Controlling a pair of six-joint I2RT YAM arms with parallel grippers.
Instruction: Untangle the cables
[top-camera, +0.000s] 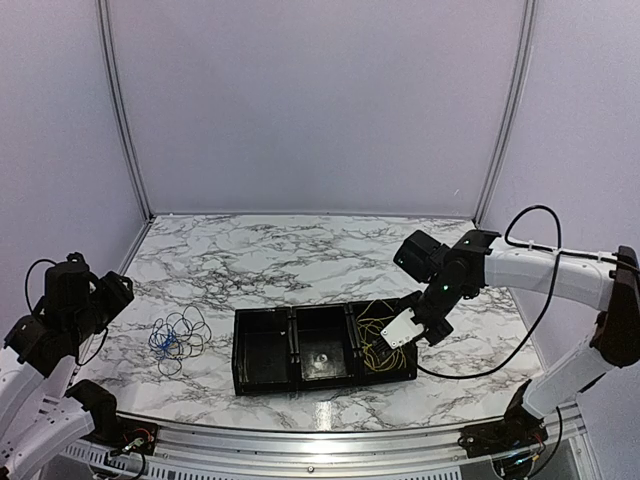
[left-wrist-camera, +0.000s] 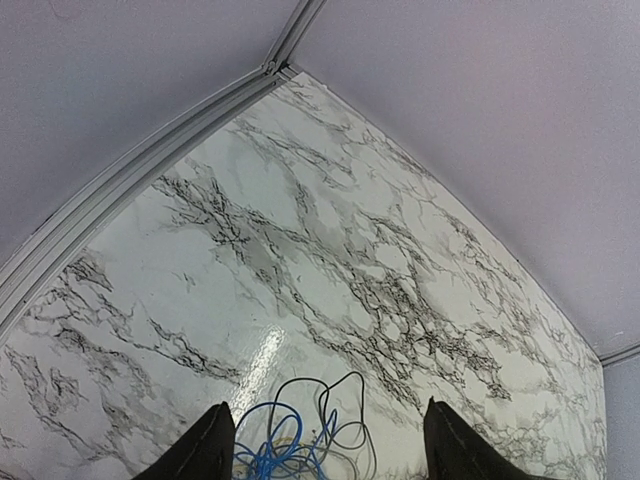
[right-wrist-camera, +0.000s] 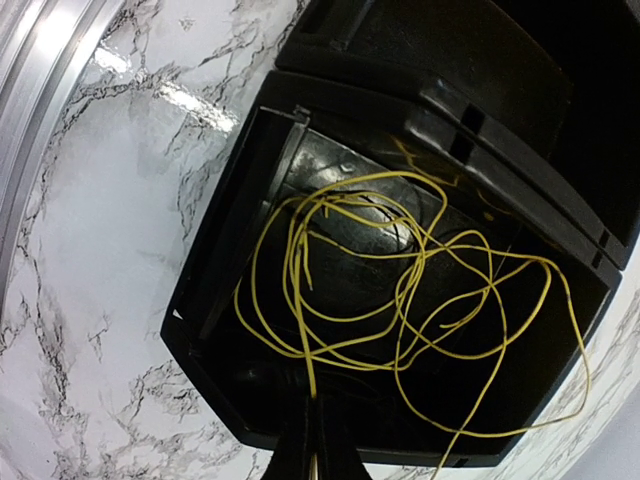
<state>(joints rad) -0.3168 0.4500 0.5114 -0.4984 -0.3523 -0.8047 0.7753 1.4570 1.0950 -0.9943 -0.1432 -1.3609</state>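
Note:
A tangle of blue and dark grey cables (top-camera: 178, 338) lies on the marble table, left of the black tray (top-camera: 236, 360). In the left wrist view the blue cable (left-wrist-camera: 272, 448) and the dark cable (left-wrist-camera: 345, 405) lie between the fingers of my open, empty left gripper (left-wrist-camera: 328, 452), which hovers above them. My left gripper (top-camera: 112, 292) sits at the table's left edge. A yellow cable (right-wrist-camera: 400, 270) lies coiled in the tray's right compartment (right-wrist-camera: 200, 335). My right gripper (right-wrist-camera: 318, 450) is shut on one yellow strand there and also shows in the top view (top-camera: 388, 342).
The tray has three compartments. The left one (top-camera: 263, 352) holds nothing I can see and the middle one (top-camera: 322, 355) shows only a small pale spot. Grey walls with metal rails (top-camera: 122, 110) enclose the table. A metal rail (top-camera: 330, 445) runs along the near edge.

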